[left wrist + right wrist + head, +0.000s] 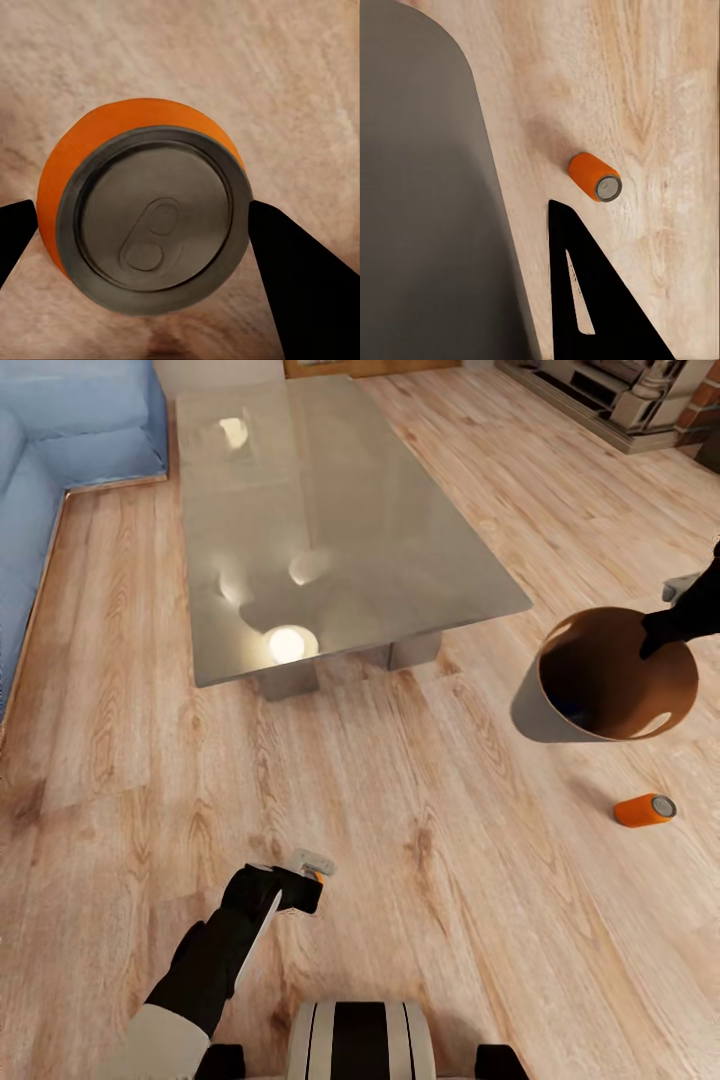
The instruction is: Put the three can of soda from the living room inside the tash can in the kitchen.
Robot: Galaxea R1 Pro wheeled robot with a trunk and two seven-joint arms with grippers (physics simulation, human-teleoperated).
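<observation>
Orange can with grey lid (pixel 154 210): squeezed between left fingers (pixel 289 281)
Grey round bin (pixel 600 680): gripped at rim by right fingers (pixel 662 632)
Second orange can (pixel 645 809): standing upright on wood floor (pixel 420 880)

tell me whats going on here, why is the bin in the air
A two-armed robot is clearing soda cans in a living room. Its right gripper holds the bin by the rim, lifted off the wood floor beside the glass table. Its left gripper is closed on one can, end toward the wrist camera. Another can stands upright on the floor near the bin.
</observation>
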